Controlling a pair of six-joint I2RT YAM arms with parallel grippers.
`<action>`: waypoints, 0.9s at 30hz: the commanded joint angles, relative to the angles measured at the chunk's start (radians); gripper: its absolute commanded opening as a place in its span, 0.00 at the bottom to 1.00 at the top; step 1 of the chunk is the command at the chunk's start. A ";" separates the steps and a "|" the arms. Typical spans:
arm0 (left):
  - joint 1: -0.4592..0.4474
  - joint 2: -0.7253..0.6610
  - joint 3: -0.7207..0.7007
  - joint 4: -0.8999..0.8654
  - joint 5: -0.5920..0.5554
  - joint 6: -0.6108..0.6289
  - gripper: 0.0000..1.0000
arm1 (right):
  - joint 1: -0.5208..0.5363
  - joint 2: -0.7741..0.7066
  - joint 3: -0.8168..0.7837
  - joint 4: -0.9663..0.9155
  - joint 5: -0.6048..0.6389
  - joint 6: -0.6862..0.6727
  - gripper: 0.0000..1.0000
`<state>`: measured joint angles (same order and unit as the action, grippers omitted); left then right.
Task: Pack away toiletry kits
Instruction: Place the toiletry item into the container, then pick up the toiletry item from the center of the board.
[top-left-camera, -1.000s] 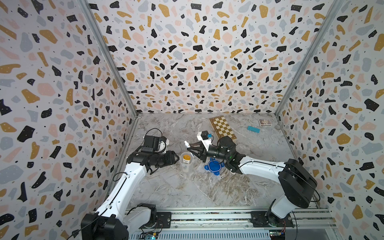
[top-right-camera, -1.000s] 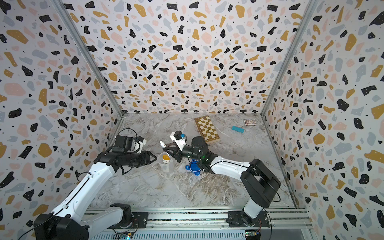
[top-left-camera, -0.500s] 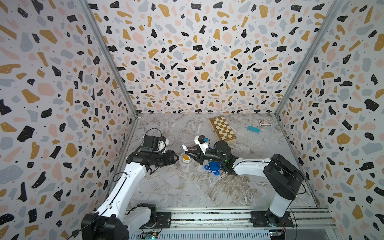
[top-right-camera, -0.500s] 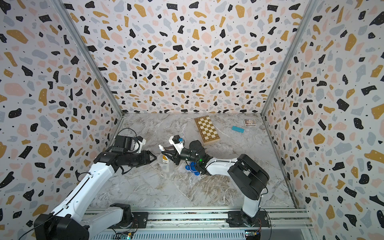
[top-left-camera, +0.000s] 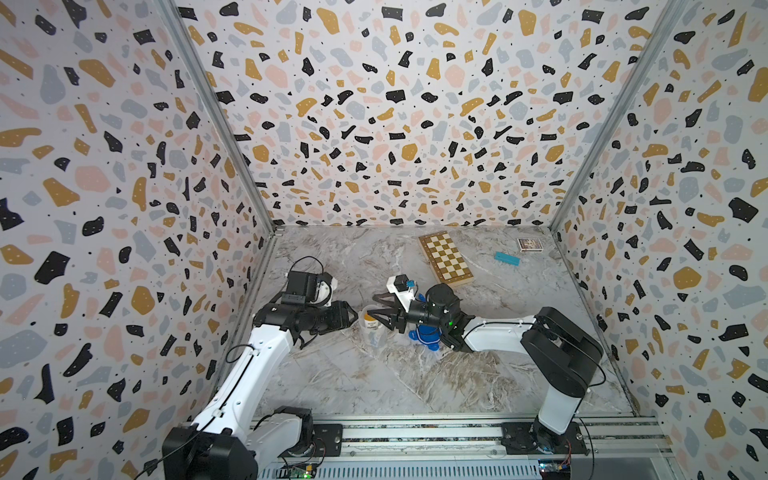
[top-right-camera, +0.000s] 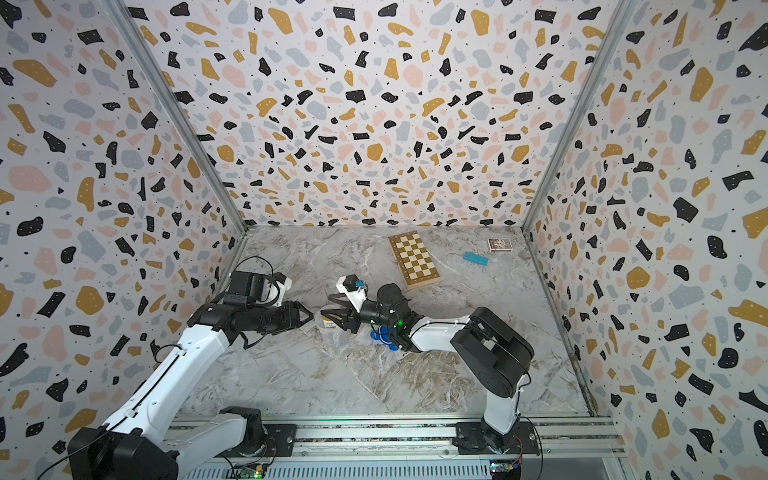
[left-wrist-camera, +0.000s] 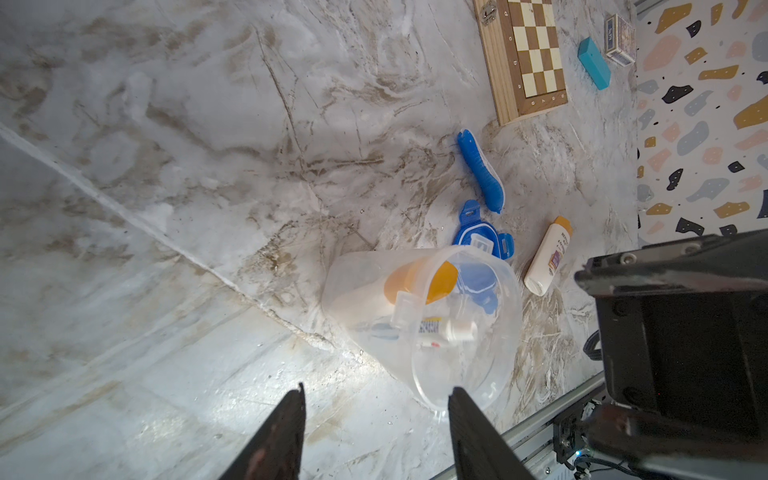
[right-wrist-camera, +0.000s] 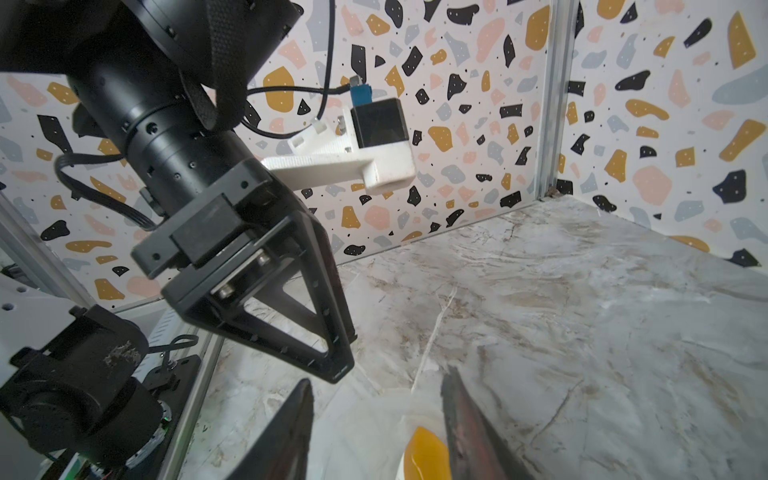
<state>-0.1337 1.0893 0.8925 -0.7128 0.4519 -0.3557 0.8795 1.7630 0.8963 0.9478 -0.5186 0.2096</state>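
The fingers (left-wrist-camera: 286, 432) of the left gripper (left-wrist-camera: 377, 390) stand apart on nothing; the right gripper (right-wrist-camera: 379, 376) is likewise spread, empty. Between them, seen from above, stands the clear plastic tub (left-wrist-camera: 353, 291), left gripper at its 9 o'clock, right at 3, already holding one white orange-capped bottle (left-wrist-camera: 415, 282) and the small white tube (left-wrist-camera: 449, 330). A second orange-capped bottle (left-wrist-camera: 545, 257) lies loose near 4 o'clock, the blue four-tab lid (left-wrist-camera: 473, 232) at 3, the short blue toothbrush (left-wrist-camera: 482, 172) near 2. The bottle looks light, stiff and slick: best pinched across its white body. The thin tub would likely skid.
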 joint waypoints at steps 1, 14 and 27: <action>0.006 -0.004 -0.009 0.010 0.003 0.009 0.56 | 0.004 -0.145 0.014 -0.139 0.068 -0.034 0.53; -0.023 0.030 0.002 0.012 0.052 0.029 0.56 | -0.191 -0.279 0.125 -1.198 0.488 0.038 0.46; -0.034 0.029 -0.002 0.004 0.058 0.040 0.56 | -0.287 0.159 0.442 -1.294 0.407 -0.079 0.47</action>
<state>-0.1650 1.1294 0.8925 -0.7132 0.5041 -0.3347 0.5938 1.9129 1.2583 -0.2943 -0.0864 0.1612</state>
